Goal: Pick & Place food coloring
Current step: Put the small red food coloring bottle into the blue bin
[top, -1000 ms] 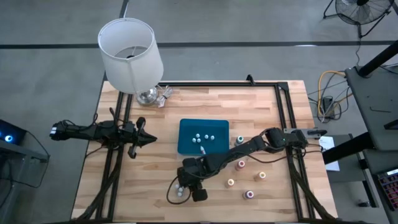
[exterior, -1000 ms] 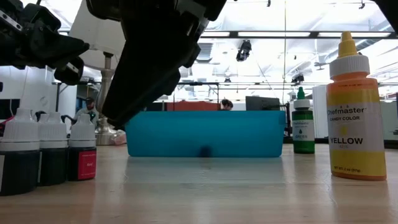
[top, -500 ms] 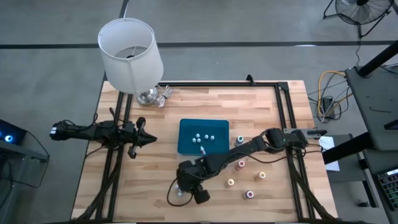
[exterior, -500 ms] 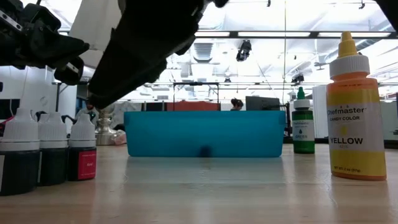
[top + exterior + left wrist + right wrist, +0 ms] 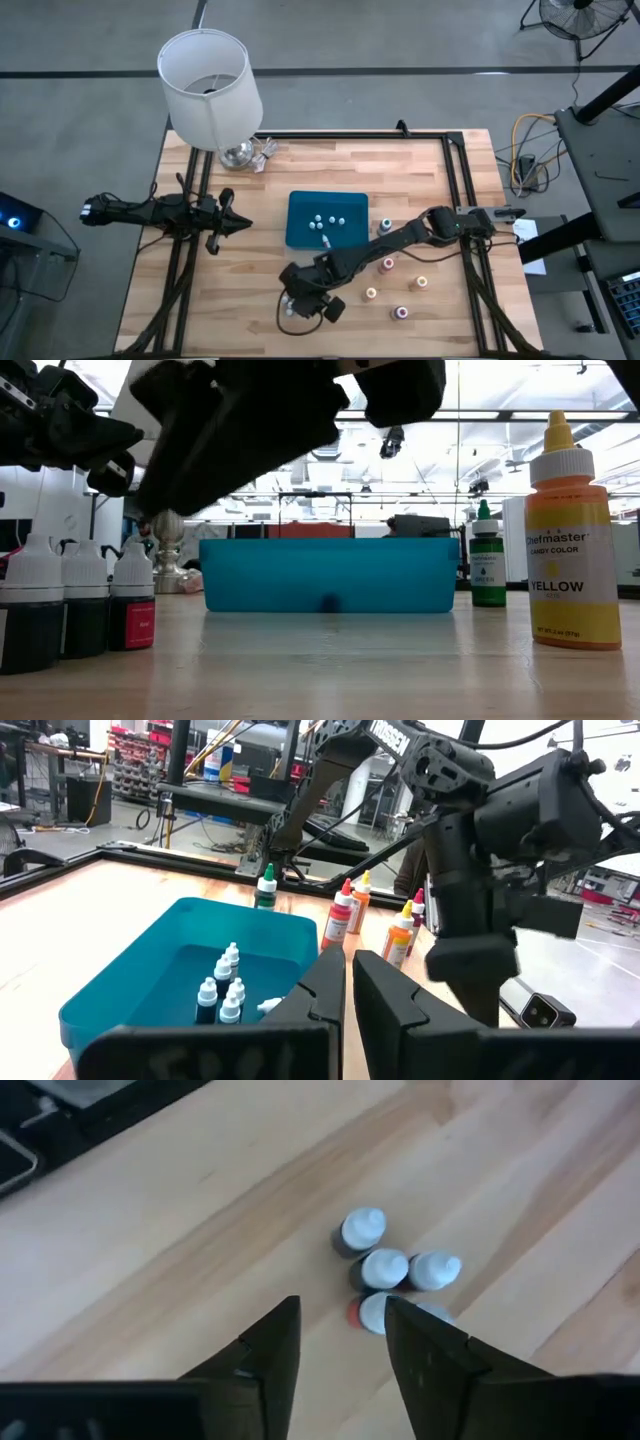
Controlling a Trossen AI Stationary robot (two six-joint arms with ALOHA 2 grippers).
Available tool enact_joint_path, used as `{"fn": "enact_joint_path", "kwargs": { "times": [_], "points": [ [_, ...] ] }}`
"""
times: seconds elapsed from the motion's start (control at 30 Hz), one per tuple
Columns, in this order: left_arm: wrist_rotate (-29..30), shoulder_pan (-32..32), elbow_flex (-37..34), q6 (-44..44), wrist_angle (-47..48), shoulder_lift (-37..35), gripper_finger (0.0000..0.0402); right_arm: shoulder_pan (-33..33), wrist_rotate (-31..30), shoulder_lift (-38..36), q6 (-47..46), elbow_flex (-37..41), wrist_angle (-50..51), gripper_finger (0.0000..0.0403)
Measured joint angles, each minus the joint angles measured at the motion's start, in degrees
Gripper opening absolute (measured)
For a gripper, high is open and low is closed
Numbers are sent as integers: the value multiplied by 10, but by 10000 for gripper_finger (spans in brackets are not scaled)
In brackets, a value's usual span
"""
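Several small food coloring bottles with white caps [image 5: 385, 1270] stand close together on the wood table near its front edge [image 5: 287, 311], and also show in the low view [image 5: 85, 605]. My right gripper [image 5: 342, 1318] hangs open above and just beside them [image 5: 300, 298], slanting down and touching nothing. More white-capped bottles [image 5: 222, 988] stand in the blue tray [image 5: 300, 222]. Bigger food coloring bottles with coloured tops [image 5: 388, 265] stand upright to the tray's right. My left gripper [image 5: 243, 225] waits shut, level, at the table's left.
A yellow bottle [image 5: 572, 540] stands near the table's front right and a green one [image 5: 487, 560] beside the tray. A lamp with a white shade [image 5: 208, 85] stands at the far left corner. Bare wood lies left of the small bottles.
My right gripper has rolled about the line it points along while staying over the small bottles near the front edge. The bottles and the tray stand as before.
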State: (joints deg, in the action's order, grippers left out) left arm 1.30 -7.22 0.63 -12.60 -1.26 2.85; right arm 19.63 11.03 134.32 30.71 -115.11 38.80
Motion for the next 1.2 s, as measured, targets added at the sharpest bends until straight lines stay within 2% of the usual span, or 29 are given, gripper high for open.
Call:
{"fn": "enact_joint_path", "kwargs": {
  "times": [0.33,0.53,1.2],
  "points": [
    [0,0,0,0,0,0,0,-11,-1,0,64,-39,28,143],
    [0,0,0,0,0,0,0,-19,10,0,56,-65,52,149],
    [0,0,0,0,0,0,0,-17,17,8,72,-63,63,141]
  ]
}}
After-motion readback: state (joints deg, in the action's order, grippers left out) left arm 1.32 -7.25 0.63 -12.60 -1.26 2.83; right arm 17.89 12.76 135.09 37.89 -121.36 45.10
